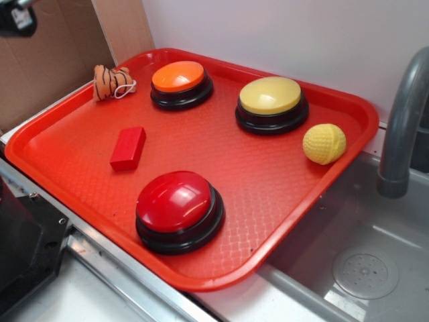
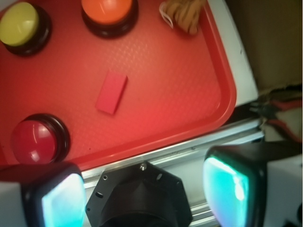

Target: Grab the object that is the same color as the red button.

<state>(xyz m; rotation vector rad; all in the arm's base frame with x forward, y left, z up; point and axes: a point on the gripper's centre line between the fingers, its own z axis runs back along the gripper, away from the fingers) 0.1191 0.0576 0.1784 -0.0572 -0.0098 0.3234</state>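
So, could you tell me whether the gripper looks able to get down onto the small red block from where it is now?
Probably yes: the red block lies flat with bare tray all around, and the gripper looks open.

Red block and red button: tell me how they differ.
Shape: the red block is a flat-sided rectangular brick; the red button is a rounded dome. Size: the block is much smaller than the button. Finish: the block looks matte, the button glossy with highlights. Build: the block is solid red all over, the button sits on a round black base. Both are red and rest on the red tray.
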